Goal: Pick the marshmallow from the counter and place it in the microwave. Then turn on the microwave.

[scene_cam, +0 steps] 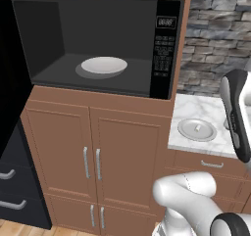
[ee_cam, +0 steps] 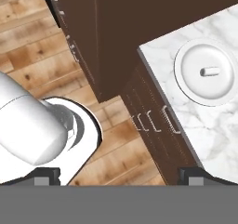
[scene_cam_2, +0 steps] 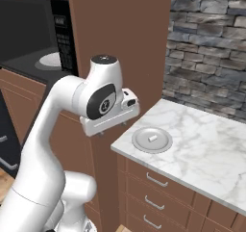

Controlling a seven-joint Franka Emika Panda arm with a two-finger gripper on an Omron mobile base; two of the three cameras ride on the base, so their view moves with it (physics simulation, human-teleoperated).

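Left base view: microwave [scene_cam: 98,44] door is open, dark cavity exposed, with a shallow white bowl [scene_cam: 104,65] sitting on the cavity floor. Keypad and display run down its right side. To the right, the marble bench [scene_cam: 188,110] carries a round white plate [scene_cam: 197,130], and the marshmallow [scene_cam: 198,128] sits on the plate near its middle. Stone-brick wall [scene_cam: 218,29] behind. A dark-and-white arm link stands upright at the right edge, above the bench.

Right base view: the arm bends across in front of the wood cabinet column [scene_cam_2: 120,38], hand over the gap just left of the bench [scene_cam_2: 202,144] corner. Plate [scene_cam_2: 152,140] is near that corner, marshmallow [scene_cam_2: 153,138] lying on it, apart from the hand.

Hand view: looking down at wood floor [ee_cam: 56,65], drawer fronts and the bench [ee_cam: 162,60] corner. Pincer [ee_cam: 119,176] wide open, both fingertips [ee_cam: 46,176] at the bottom far apart, nothing between them. Marshmallow [ee_cam: 210,72] lies on the plate [ee_cam: 204,90], well clear of the tips.
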